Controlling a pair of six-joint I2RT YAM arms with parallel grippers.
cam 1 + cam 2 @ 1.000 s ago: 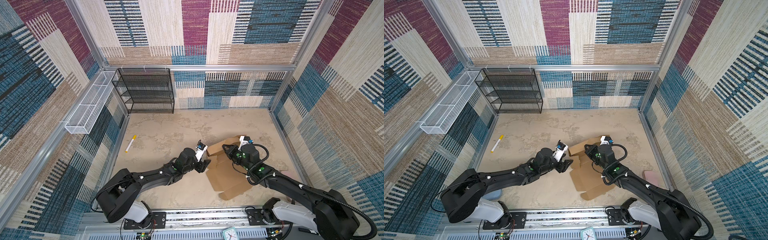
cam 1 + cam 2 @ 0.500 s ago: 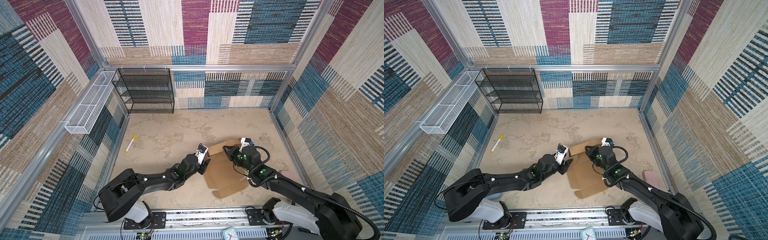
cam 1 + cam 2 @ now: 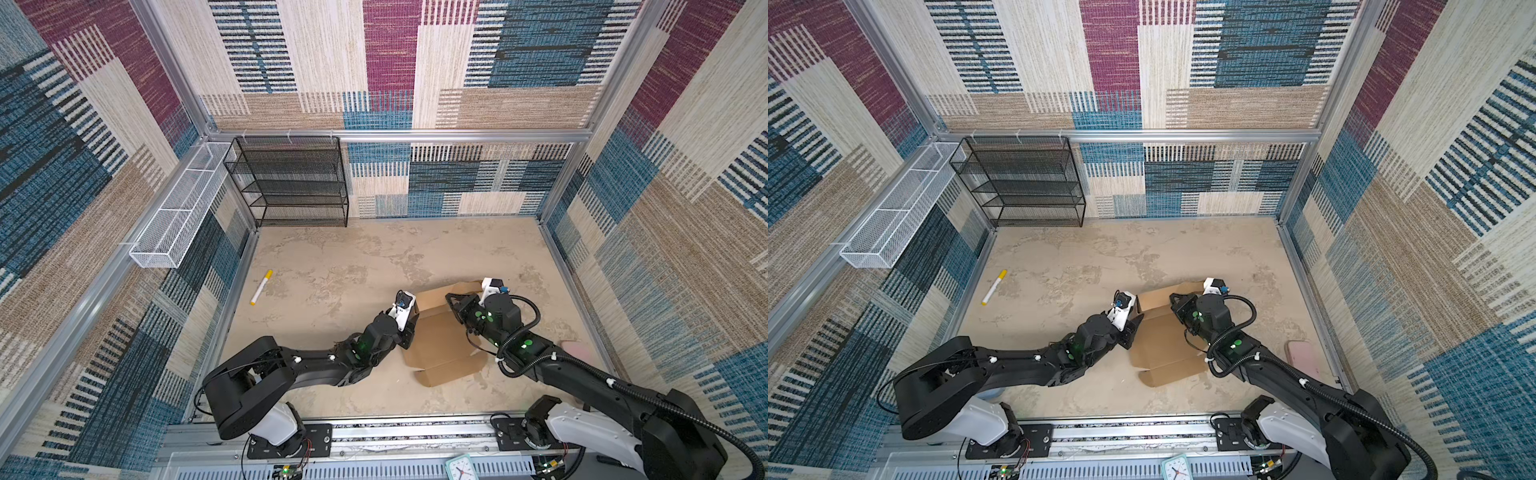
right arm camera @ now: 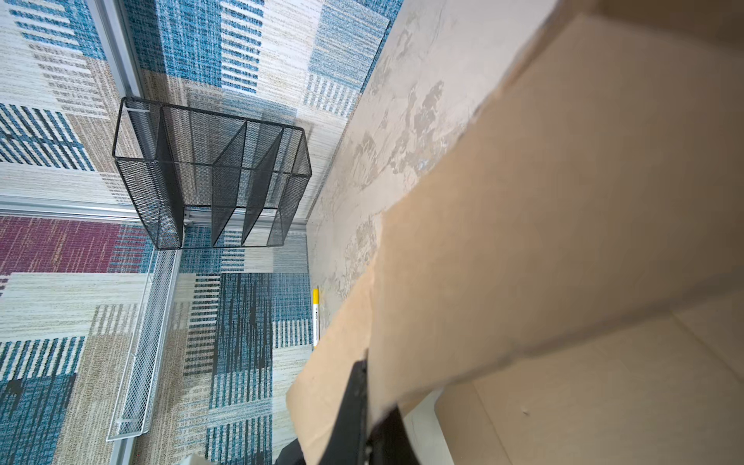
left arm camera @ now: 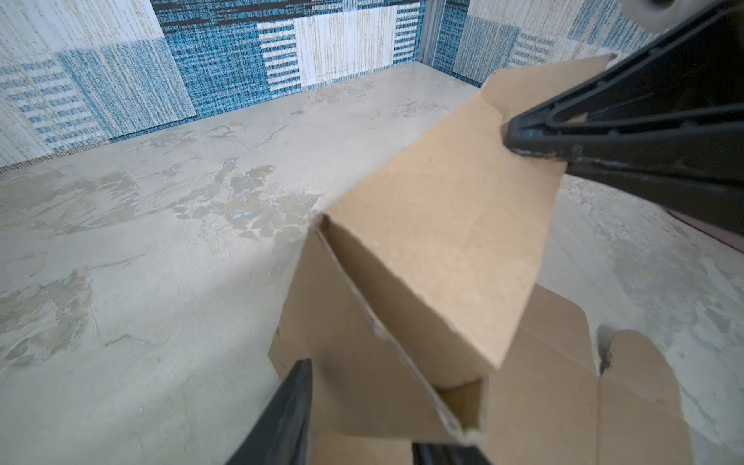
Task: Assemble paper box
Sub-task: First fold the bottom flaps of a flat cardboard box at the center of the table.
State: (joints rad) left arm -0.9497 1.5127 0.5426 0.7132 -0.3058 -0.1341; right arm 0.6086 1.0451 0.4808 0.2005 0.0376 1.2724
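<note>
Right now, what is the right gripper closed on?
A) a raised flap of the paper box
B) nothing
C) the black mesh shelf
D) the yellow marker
A: in the left wrist view the right gripper is pinched on the top edge of the upright flap of the paper box, while the yellow marker lies apart, untouched.

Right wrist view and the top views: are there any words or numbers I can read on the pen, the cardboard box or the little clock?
Nothing here can be read.
Marker: a thin line of dark print runs along its white barrel, too small and blurred to read.
Clock: any numbers on its face are too small to read.
Paper box: plain brown cardboard, with no print showing in any view.
</note>
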